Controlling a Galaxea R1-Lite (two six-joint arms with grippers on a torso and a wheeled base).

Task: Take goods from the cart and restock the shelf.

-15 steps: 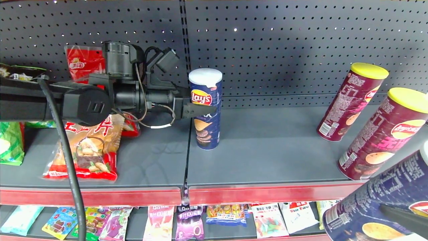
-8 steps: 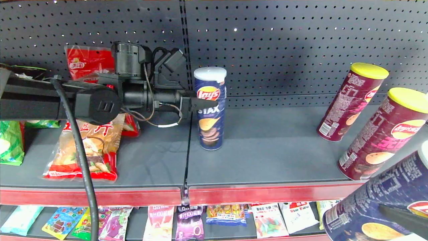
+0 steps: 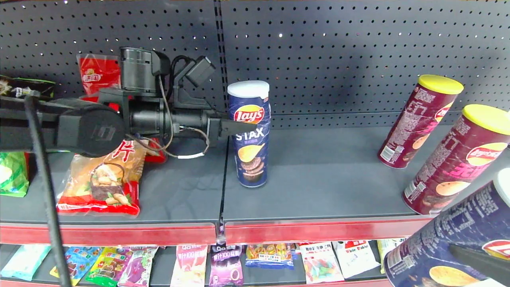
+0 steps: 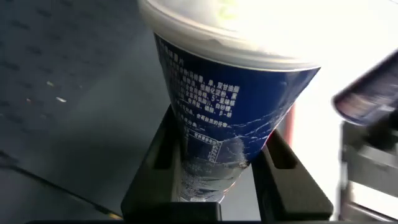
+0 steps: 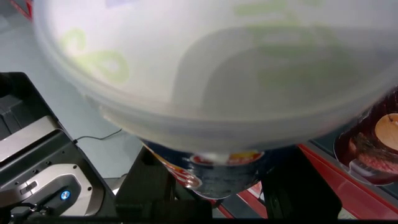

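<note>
A glossy blue can (image 3: pixel 250 159), cylindrical with a plastic lid, is upright on the grey shelf (image 3: pixel 318 179), squeezed between the left gripper (image 4: pixel 225 177) fingers. The right gripper (image 5: pixel 221 183) clamps a second can (image 3: pixel 450 239).

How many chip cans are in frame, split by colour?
Blue: 2, the upright blue can in the left gripper and the second blue can in the right gripper.
Maroon with yellow lids: 2, the rear maroon can and the front maroon can.
Total: 4
</note>
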